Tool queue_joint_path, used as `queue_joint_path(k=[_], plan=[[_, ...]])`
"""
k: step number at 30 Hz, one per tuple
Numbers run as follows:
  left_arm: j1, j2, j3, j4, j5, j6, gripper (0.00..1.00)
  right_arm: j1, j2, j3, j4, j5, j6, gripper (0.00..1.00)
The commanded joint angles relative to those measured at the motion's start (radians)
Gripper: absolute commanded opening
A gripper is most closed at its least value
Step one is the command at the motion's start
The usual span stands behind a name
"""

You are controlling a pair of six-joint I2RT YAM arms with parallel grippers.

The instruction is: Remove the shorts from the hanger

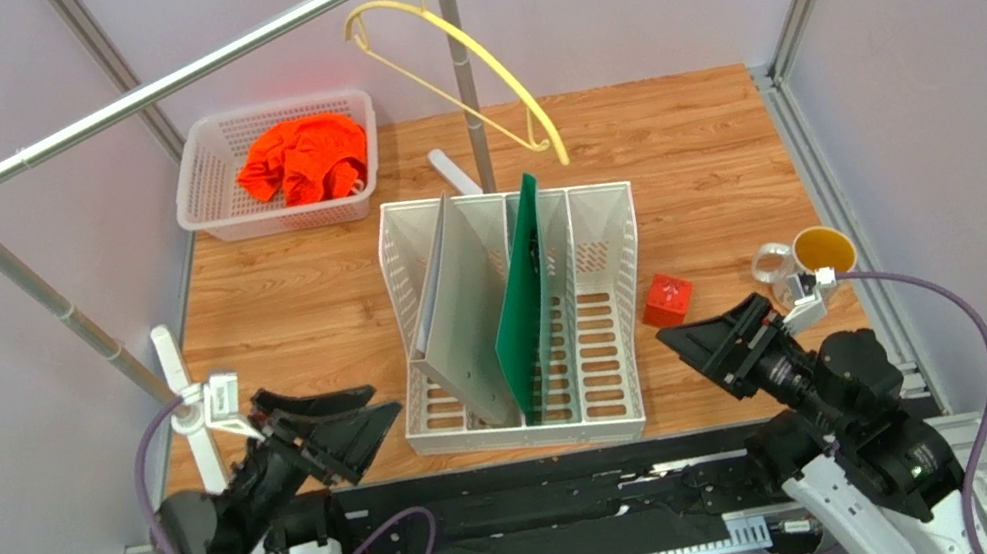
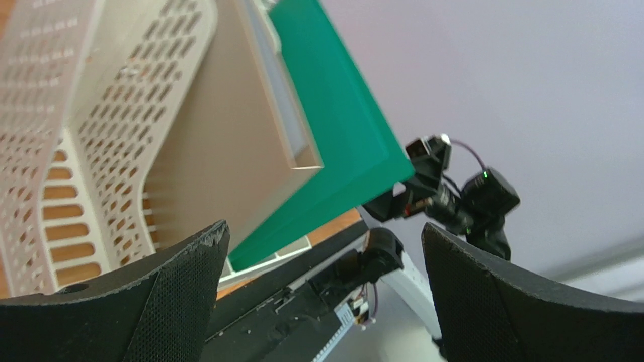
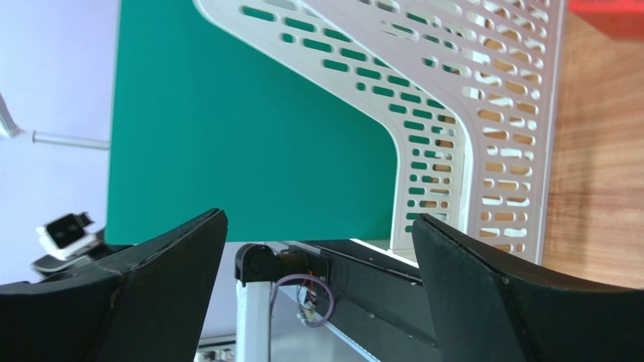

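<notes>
Gaping wide and holding nothing, the left fingers (image 1: 357, 420) and right fingers (image 1: 710, 343) hover high at the near edge of the desk (image 1: 709, 163). Both arms are folded and point inward at the file rack (image 1: 609, 287) between them. The shorts (image 1: 305, 158) lie bunched in the basket (image 1: 193, 155), well apart from the hanger (image 1: 477, 59), which hangs bare on the rail (image 1: 189, 72). Both wrist views crop the rack and green folder (image 1: 526, 294).

Robot lab test cell: plain grey wall panels (image 1: 965, 57), aluminium frame rails (image 1: 816, 182), wood-top table (image 1: 706, 148).
</notes>
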Motion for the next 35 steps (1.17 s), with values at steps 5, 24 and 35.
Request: queue_joint_path(k=[5, 24, 35], plan=[[0.005, -0.145, -0.211, 0.066, -0.229, -0.125, 1.0, -0.005, -0.128, -0.146, 0.029, 0.01, 0.113, 1.0], [0.005, -0.144, -0.787, 0.56, -0.318, -0.493, 1.0, -0.005, -0.125, -0.507, 0.25, 0.024, -0.026, 1.0], [0.007, -0.144, -0.782, 0.466, -0.228, -0.459, 1.0, -0.003, -0.126, -0.606, 0.315, 0.016, 0.052, 1.0]])
